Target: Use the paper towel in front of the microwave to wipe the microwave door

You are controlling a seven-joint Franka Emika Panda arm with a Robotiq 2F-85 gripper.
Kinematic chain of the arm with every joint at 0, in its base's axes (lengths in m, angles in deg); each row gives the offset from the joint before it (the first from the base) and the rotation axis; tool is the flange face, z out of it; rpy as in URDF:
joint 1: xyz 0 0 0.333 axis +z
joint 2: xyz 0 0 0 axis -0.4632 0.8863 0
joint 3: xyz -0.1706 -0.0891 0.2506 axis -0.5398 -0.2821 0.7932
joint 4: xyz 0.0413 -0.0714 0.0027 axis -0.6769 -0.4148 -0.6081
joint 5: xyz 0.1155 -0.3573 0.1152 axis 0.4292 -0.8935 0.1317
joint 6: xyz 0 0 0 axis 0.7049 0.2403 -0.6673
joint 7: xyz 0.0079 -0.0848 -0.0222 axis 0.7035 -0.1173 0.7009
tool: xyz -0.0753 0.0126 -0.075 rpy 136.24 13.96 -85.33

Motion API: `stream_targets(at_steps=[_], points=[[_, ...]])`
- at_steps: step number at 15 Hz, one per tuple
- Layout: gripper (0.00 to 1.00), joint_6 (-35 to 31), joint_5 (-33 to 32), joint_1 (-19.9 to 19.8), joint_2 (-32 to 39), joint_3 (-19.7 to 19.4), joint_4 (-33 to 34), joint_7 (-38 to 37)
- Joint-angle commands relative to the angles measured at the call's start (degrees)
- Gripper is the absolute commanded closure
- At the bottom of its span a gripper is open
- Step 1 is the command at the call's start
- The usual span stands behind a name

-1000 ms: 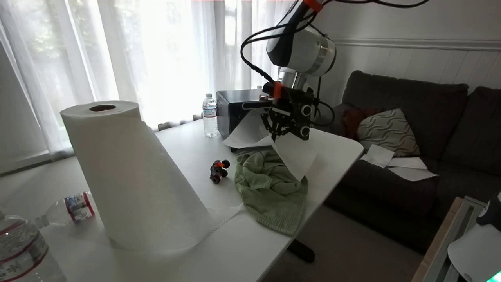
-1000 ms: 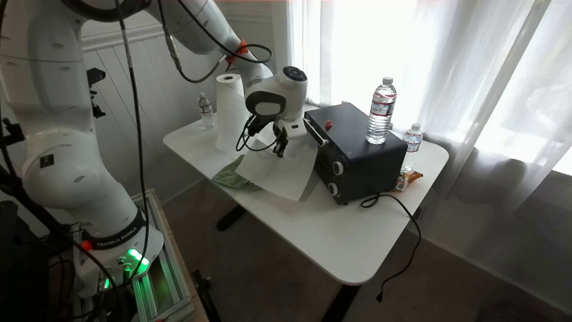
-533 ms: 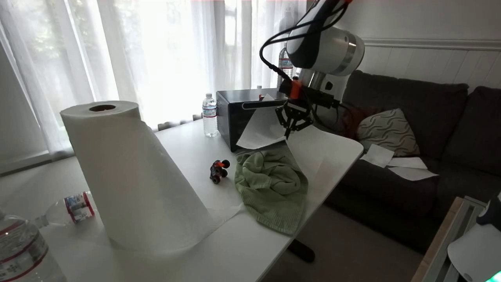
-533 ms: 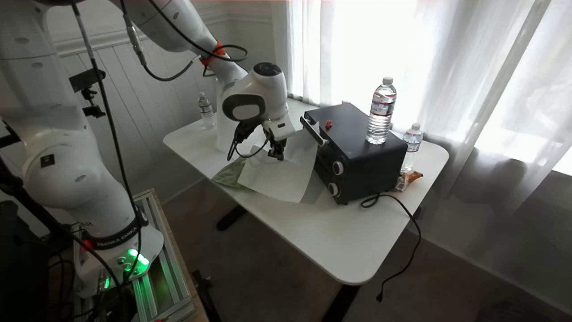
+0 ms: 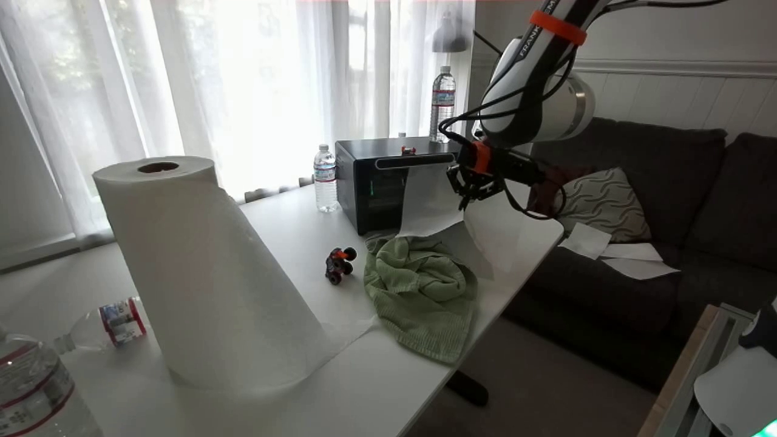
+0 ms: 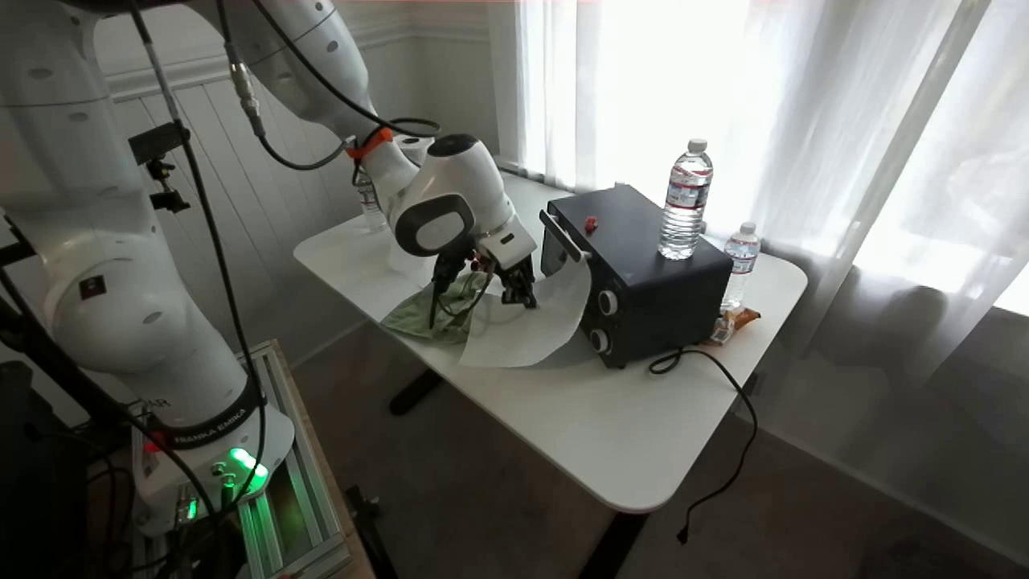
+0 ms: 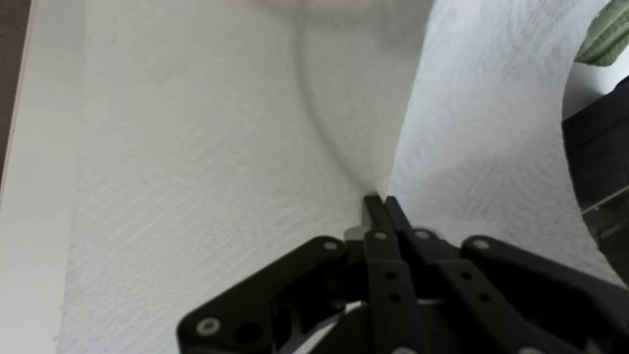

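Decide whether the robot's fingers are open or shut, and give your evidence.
Shut: the wrist view shows the fingers closed together at the tips, with the paper towel pinched between them.

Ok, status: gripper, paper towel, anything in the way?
Gripper: jaws shut on paper towel sheet. Sheet drapes before microwave door, contact unclear. Protruding door handle may snag it; crumpled green towel nearby.

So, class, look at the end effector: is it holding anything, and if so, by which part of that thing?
A paper towel, pinched in the end effector at a fold away from its visible corners, spreading out on both sides.
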Motion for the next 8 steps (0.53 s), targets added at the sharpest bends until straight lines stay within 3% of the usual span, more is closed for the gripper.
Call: stream_targets(at_steps=[1, 4, 8], points=[[0.99, 0.00, 0.02, -0.01, 0.01, 0.14, 0.02, 0.02], [1.00, 0.01, 0.02, -0.01, -0.01, 0.36, 0.11, 0.02], [1.00, -2.49, -8.55, 6.60, 4.32, -6.32, 3.24, -1.57]])
